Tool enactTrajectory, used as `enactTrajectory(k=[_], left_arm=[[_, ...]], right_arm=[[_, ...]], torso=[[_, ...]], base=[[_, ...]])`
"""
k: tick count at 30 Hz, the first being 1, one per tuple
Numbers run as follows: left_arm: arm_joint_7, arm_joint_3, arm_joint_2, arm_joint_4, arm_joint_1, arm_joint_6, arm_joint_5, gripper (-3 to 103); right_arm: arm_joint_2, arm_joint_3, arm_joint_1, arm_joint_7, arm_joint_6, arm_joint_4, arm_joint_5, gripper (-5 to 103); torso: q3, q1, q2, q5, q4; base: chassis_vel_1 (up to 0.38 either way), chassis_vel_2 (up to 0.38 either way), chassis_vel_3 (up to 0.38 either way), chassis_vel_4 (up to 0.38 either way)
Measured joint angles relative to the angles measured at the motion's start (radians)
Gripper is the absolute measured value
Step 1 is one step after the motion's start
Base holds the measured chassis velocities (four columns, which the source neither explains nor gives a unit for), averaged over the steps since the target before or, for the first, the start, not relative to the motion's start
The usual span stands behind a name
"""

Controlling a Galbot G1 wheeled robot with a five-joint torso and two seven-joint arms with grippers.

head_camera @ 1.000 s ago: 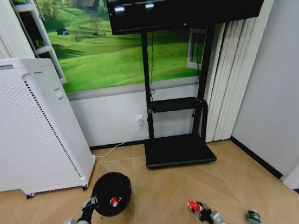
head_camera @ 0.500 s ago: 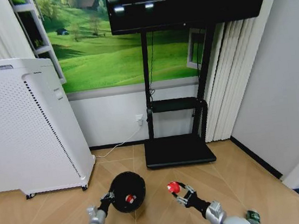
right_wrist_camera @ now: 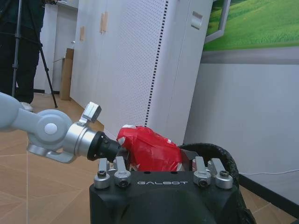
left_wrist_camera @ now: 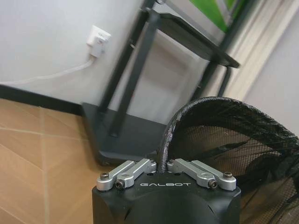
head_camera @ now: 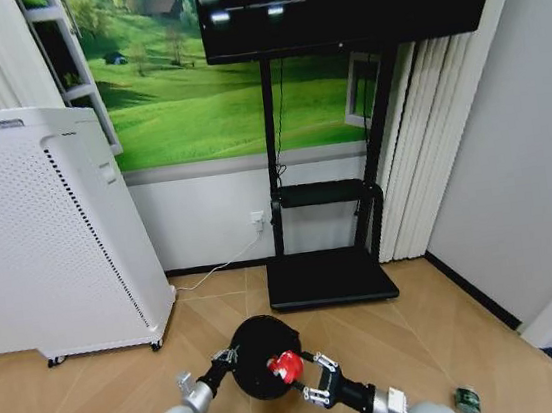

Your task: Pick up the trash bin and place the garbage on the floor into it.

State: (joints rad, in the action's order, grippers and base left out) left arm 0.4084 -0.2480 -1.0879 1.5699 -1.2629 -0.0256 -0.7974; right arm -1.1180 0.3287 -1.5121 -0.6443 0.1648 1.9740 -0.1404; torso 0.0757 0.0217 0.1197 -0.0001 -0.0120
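I had the left gripper [head_camera: 226, 360] clamped on the rim of the trash bin [head_camera: 257, 355], mouth up. The right gripper [head_camera: 299, 375] held a red wrapper lump [head_camera: 285, 367] pinched just over the bin's near rim, above the opening. The green can [head_camera: 467, 402] lay on the floor, well right of the bin.

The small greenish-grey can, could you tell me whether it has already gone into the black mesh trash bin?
No, the small greenish-grey can lies on the wooden floor, well apart from the black mesh trash bin.
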Motion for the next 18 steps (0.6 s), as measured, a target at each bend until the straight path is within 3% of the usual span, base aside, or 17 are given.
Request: enactTrajectory(k=[11, 16, 18], left_arm=[[-0.007, -0.009, -0.018, 0.064, -0.076, -0.018, -0.032, 4], [-0.023, -0.004, -0.03, 0.064, -0.072, -0.018, -0.037, 4], [-0.026, -0.003, -0.032, 0.062, -0.071, -0.018, -0.037, 4]], right_arm=[[-0.001, -0.012, 0.011, -0.01, 0.027, -0.025, 0.035, 56], [0.007, 0.003, 0.002, -0.029, 0.039, -0.012, 0.035, 78], [0.008, 0.005, -0.001, -0.033, 0.041, -0.007, 0.035, 78]], torso=[[0.0, 0.0, 0.0, 0.0001, 0.0], [0.0, 0.0, 0.0, 0.0001, 0.0], [0.0, 0.0, 0.0, 0.0001, -0.0001]], base=[[0.0, 0.0, 0.0, 0.0], [0.0, 0.0, 0.0, 0.0], [0.0, 0.0, 0.0, 0.0]])
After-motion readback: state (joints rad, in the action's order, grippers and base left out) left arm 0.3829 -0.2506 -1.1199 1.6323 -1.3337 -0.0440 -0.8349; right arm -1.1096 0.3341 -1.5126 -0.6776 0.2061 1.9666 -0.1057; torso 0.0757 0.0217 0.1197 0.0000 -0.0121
